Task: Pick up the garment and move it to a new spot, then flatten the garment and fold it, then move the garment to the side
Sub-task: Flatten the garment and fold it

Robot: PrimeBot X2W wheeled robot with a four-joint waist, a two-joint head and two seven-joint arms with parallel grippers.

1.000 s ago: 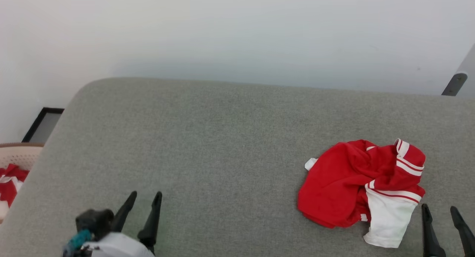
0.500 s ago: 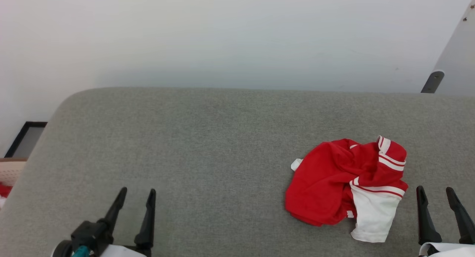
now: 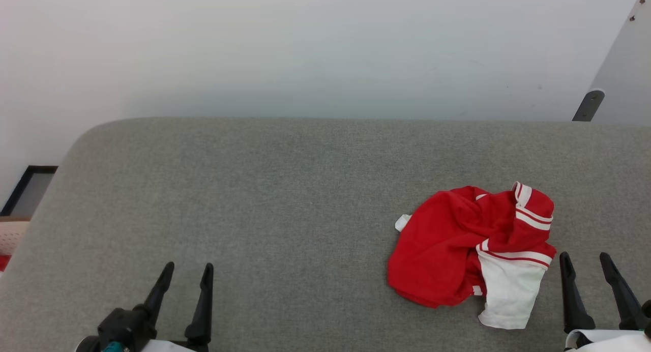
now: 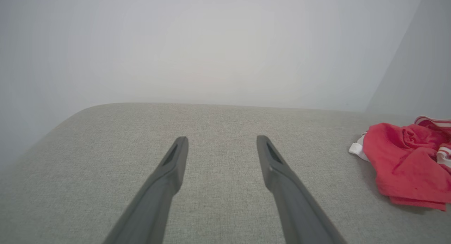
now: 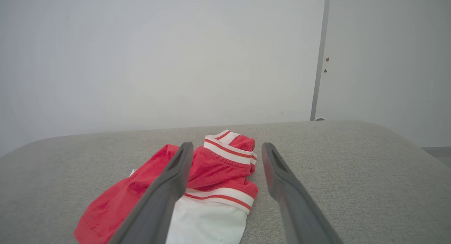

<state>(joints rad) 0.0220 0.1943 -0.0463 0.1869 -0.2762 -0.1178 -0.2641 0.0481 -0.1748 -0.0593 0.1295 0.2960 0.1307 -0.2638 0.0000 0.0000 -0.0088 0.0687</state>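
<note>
At the far left edge we see a sliver of a pale basket with something red in it, cropped too tightly for us to tell what. Behind it, a dark frame stands by the white wall. A wide grey fabric surface with a rounded corner spans the scene.

At its lower left, the left gripper points away from us, its two dark fingers spread apart with nothing between them. Well to the right, the shirt lies crumpled on the grey fabric. It is mostly red, with a white sleeve and red-and-white striped trim on its right side.

Just beside that sleeve, at the lower right, the right gripper also has its fingers parted and empty, not touching the cloth. A pale panel leans in at the upper right corner.
</note>
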